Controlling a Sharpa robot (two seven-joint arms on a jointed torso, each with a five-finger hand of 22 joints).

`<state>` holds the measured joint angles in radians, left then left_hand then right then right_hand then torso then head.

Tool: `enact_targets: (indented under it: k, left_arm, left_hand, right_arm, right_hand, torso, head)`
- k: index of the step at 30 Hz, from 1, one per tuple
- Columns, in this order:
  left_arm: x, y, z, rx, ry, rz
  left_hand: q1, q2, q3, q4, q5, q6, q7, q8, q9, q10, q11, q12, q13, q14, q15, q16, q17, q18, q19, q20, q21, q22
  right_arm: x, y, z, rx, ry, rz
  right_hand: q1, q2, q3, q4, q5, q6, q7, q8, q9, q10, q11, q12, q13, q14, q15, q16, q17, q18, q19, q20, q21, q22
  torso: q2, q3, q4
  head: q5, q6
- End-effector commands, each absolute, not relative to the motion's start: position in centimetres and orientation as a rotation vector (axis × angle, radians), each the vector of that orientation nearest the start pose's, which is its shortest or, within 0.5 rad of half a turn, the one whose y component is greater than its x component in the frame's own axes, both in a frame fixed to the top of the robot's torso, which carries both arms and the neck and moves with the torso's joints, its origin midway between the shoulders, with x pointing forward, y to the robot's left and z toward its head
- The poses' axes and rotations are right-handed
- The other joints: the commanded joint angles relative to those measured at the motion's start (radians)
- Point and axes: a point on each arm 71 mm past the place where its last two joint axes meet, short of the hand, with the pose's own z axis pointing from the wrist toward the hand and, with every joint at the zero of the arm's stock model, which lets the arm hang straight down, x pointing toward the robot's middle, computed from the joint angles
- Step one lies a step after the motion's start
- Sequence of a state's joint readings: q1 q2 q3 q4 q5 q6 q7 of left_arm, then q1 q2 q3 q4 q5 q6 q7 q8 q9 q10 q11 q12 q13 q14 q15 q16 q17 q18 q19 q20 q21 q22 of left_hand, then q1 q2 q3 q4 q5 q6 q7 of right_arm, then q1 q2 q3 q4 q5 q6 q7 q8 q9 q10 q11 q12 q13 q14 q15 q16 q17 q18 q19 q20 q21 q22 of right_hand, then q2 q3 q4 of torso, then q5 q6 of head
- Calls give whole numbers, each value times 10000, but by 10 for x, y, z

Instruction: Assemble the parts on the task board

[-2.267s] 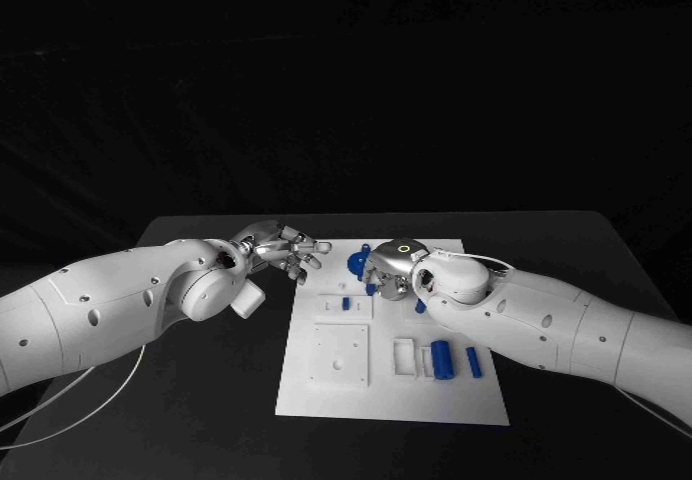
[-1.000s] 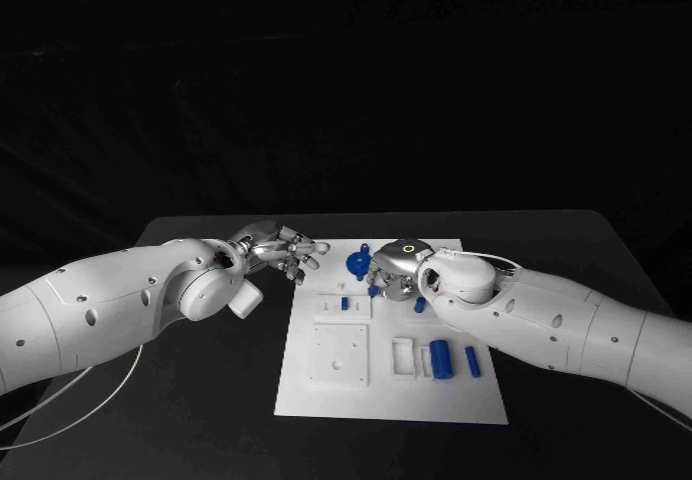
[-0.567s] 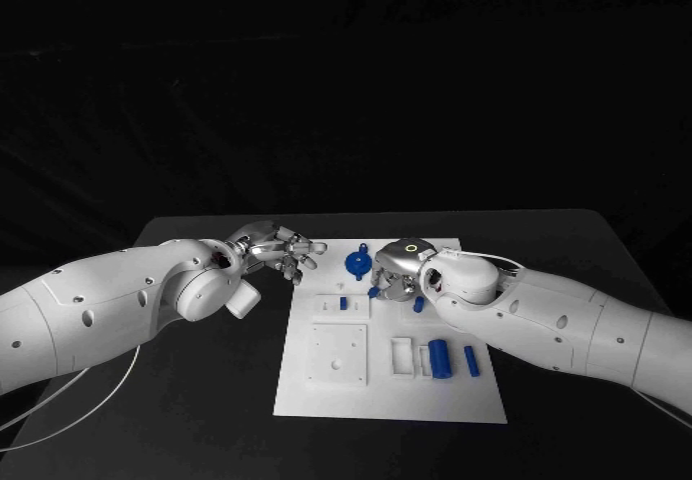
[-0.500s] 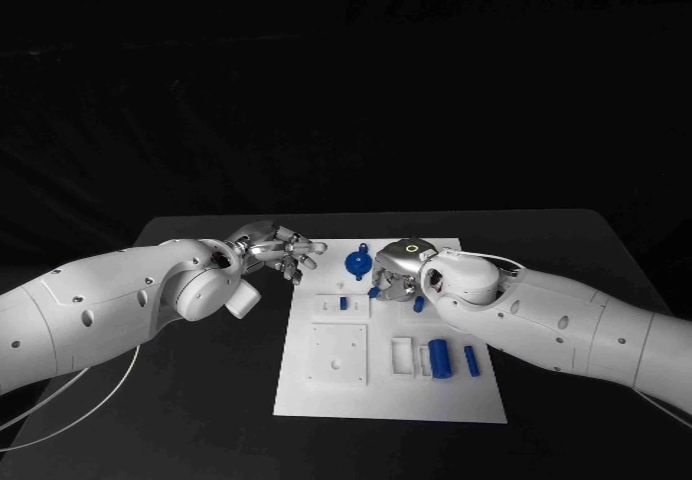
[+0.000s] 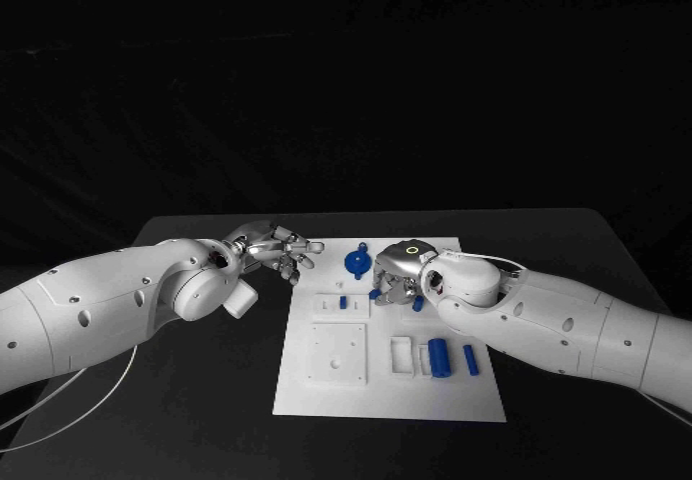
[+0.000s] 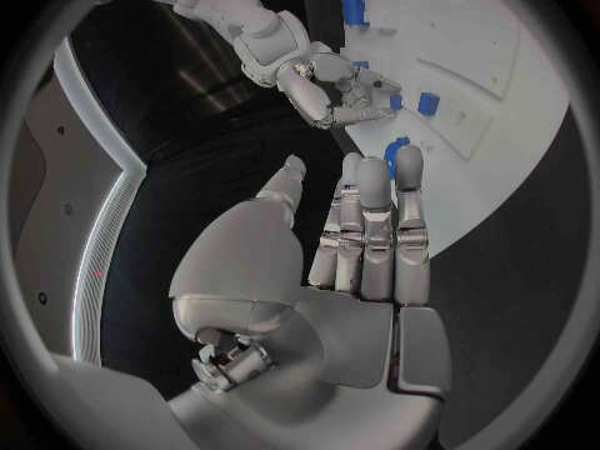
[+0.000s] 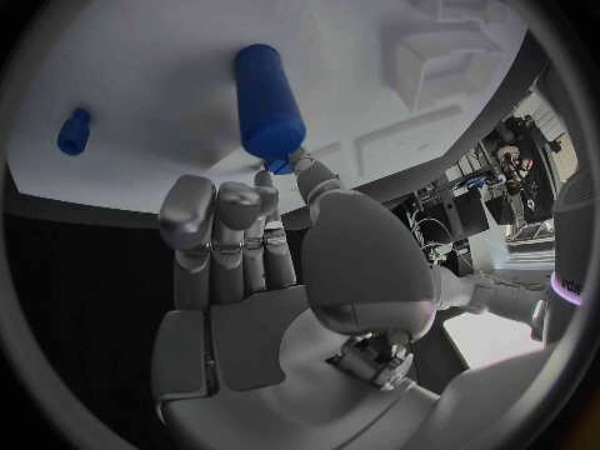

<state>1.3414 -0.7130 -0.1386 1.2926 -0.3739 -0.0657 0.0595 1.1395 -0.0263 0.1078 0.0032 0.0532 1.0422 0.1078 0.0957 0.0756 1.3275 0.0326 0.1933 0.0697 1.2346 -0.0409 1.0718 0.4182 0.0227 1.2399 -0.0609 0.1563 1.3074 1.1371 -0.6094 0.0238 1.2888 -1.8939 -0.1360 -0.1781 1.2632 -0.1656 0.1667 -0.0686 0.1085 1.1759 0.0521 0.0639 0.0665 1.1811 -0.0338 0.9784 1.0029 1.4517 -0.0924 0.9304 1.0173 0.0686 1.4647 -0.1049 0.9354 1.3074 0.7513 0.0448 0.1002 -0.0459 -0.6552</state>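
Black worktop (image 5: 577, 250), white board (image 5: 361, 395) | right hand (image 5: 400, 283) pinches blue peg (image 7: 268, 105); lower it upright | left hand (image 5: 281, 252) open, empty

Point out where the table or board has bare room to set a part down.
Bare: the task board strip nearest the robot, below the blue cylinders, and dark table beyond the right arm. Crowded: the board's far end, between left hand and right hand.
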Motion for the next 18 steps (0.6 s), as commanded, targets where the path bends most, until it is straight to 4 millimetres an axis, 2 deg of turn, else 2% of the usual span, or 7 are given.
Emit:
enact_targets:
  k: [1, 12, 18]
  left_arm:
    - [535, 197, -172, -7041, 18937, -12557]
    - [535, 198, -173, -7091, 18899, -12483]
    - [535, 198, -173, -7101, 18902, -12467]
  left_hand:
    - [46, 23, -71, -1, -27, -40, -11, 33, -6, -65, 14, -40, -10, 15, 44, -41, 5, 169, 44, 19, -56, 169]
    - [66, 48, -99, -19, -26, -48, -6, 27, -8, -71, 16, -45, -11, 19, 44, -40, 8, 170, 49, 18, -60, 168]
    - [88, 69, -105, -37, -26, -49, -6, 26, -7, -75, 16, -47, -11, 21, 44, -42, 7, 171, 51, 19, -66, 165]
  right_arm:
    - [515, -145, -221, -5421, 16972, 3370]
    - [515, -143, -222, -5433, 17059, 3431]
    - [517, -145, -225, -5492, 17328, 3167]
  right_hand:
    - [-1, -94, -128, 29, 82, -138, 45, -16, -18, -3, 63, -20, -22, 4, 78, 47, 16, 83, 308, 62, -45, 1155]
    - [103, -90, -261, 55, 206, -416, 102, -15, -22, -38, 84, -66, -71, -1, 90, 29, 17, 93, 306, 72, -45, 1158]
    - [196, -69, -43, -181, 361, -483, 124, -15, -24, -82, 96, -84, -88, -14, 106, 13, 14, 105, 286, 103, -37, 1162]
  torso:
    - [-1, 5, 1]
    - [4, 5, 13]
    - [6, 5, 3]
  head:
    - [0, -1]
    - [-2, -16]
    - [-7, -22]
